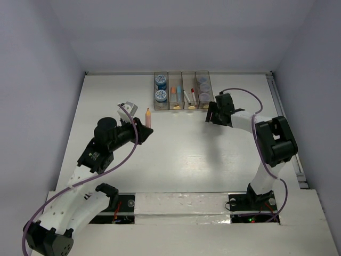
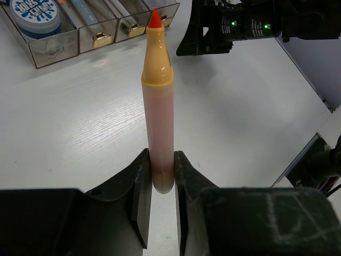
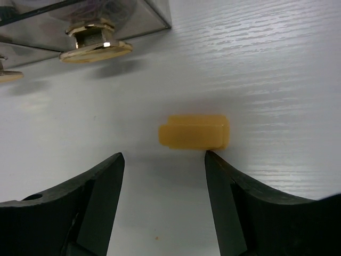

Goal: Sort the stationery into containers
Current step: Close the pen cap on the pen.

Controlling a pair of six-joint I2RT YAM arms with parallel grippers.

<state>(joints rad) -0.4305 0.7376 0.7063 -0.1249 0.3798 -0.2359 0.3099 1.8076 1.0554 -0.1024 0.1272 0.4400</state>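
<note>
left hand (image 2: 162,181): clenched on the butt end of an uncapped orange felt marker with a pale yellow collar and red-orange tip (image 2: 160,122). the marker's long axis runs straight out from between the fingers. its tip points away from the arm, toward the far side of the white counter (image 1: 186,154) and the row of four narrow translucent brownish plastic bins (image 1: 188,80). in the top view the marker sits near the bins' knob ends, a little left of the row, not touching it.

right hand (image 3: 164,160): released, fingers spread wide, low over the counter just in front of the bins. a small yellow-orange plastic cap (image 3: 194,132) lies on its side just ahead of the fingertips. its long axis runs crosswise to the fingers and its narrower end points left in the wrist view. the right fingertip is just beside it; contact cannot be told. a tan knob (image 3: 95,42) on a bin end is close behind.

bin contents, top view:
- leftmost: two round blue-topped jars (image 1: 160,96)
- next: short orange and light-blue sticks (image 1: 176,96), lengthwise
- third: white red-capped marker (image 1: 190,95)
- rightmost: greyish-purple round pieces (image 1: 203,90)
</note>
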